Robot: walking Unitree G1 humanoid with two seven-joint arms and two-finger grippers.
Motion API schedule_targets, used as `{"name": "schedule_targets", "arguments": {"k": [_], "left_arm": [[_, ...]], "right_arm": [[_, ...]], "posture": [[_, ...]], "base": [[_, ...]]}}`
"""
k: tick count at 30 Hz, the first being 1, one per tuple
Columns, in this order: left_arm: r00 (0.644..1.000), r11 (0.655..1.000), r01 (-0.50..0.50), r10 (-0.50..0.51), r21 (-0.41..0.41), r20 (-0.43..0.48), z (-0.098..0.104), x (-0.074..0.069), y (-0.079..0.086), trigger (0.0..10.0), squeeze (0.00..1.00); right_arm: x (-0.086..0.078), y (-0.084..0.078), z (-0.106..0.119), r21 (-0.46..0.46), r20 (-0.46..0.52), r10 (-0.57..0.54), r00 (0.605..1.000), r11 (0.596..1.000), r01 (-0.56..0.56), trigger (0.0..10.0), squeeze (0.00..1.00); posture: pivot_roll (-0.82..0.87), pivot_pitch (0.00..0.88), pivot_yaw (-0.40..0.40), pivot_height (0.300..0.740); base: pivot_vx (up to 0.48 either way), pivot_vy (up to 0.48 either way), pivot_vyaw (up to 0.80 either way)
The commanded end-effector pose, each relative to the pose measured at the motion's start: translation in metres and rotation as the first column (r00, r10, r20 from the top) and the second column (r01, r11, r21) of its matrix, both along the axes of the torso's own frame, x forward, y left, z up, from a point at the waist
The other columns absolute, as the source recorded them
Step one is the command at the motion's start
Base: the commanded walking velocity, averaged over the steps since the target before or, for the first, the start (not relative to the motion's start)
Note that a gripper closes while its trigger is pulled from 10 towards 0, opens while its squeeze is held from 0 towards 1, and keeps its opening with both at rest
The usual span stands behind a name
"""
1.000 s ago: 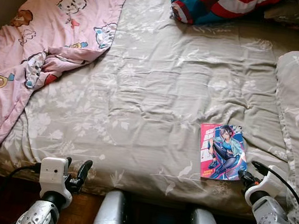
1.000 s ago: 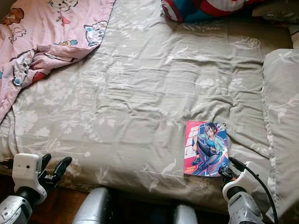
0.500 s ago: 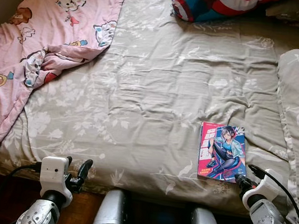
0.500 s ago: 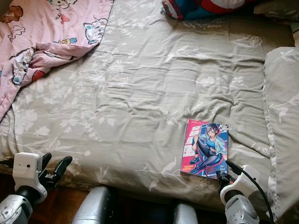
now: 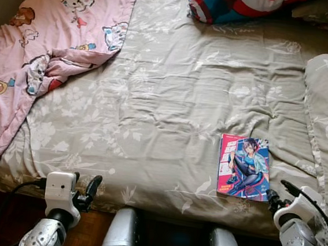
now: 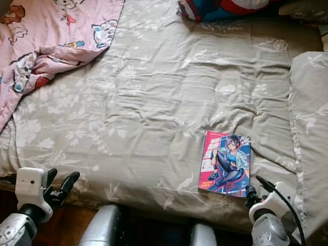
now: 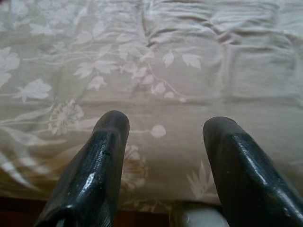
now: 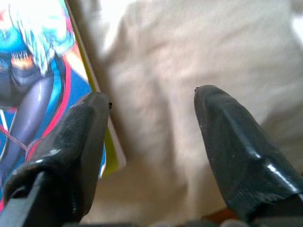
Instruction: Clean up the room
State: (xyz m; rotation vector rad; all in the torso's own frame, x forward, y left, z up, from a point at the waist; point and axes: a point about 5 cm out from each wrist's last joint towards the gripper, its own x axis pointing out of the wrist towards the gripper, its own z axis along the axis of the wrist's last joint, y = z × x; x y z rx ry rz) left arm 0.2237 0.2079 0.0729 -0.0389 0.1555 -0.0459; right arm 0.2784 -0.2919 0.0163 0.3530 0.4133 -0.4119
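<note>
Down at the near edge of the bed, the right claw (image 8: 149, 106) is spreading its two black fingers wide and holding nothing, one fingertip (image 8: 97, 106) sitting just over the near right corner of the thin glossy comic book with a pink-and-blue illustrated cover (image 5: 244, 167), which is lying flat on the grey-green leaf-printed bedspread (image 5: 172, 95). Meanwhile the left claw (image 7: 163, 127) is hovering with fingers parted and empty at the bed's near left edge, well apart from the crumpled pink cartoon-print blanket (image 5: 50, 36) and the blue, red and white striped cushion (image 5: 239, 3) lying farther off.

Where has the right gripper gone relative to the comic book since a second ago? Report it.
Yes. The right gripper has slid from the comic book's near right corner outward to the right, fingers open.
</note>
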Motion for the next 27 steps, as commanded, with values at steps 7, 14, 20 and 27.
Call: {"name": "schedule_targets", "arguments": {"k": [7, 14, 20, 27], "left_arm": [[1.000, 1.000, -0.018, 0.018, -0.005, -0.010, -0.011, 0.014, -0.003, 10.0, 0.00], [0.999, 0.998, -0.034, 0.034, -0.043, 0.010, -0.016, 0.033, -0.010, 10.0, 0.00], [0.999, 0.998, -0.041, 0.041, -0.052, 0.005, -0.023, 0.042, -0.012, 10.0, 0.00], [0.995, 0.996, -0.068, 0.063, -0.064, -0.078, -0.049, 0.040, -0.010, 10.0, 0.00]], "right_arm": [[0.012, 0.004, 0.019, -0.133, 0.130, 0.065, 0.989, 0.990, -0.047, 10.0, 0.00], [0.019, 0.035, 0.022, -0.226, 0.198, 0.195, 0.961, 0.963, -0.149, 10.0, 0.00], [0.013, 0.059, 0.016, -0.210, 0.264, 0.240, 0.934, 0.960, -0.187, 10.0, 0.00], [-0.008, 0.082, -0.018, -0.172, 0.111, 0.297, 0.948, 0.946, -0.276, 10.0, 0.00]], "posture": [[0.05, 0.169, 0.068, 0.636], [0.02, 0.110, 0.046, 0.636], [0.00, 0.052, 0.032, 0.651], [-0.02, 0.008, 0.026, 0.696]], "base": [[0.000, 0.000, 0.00], [0.000, 0.000, 0.00], [0.000, 0.000, 0.00], [0.000, 0.000, 0.00]]}}
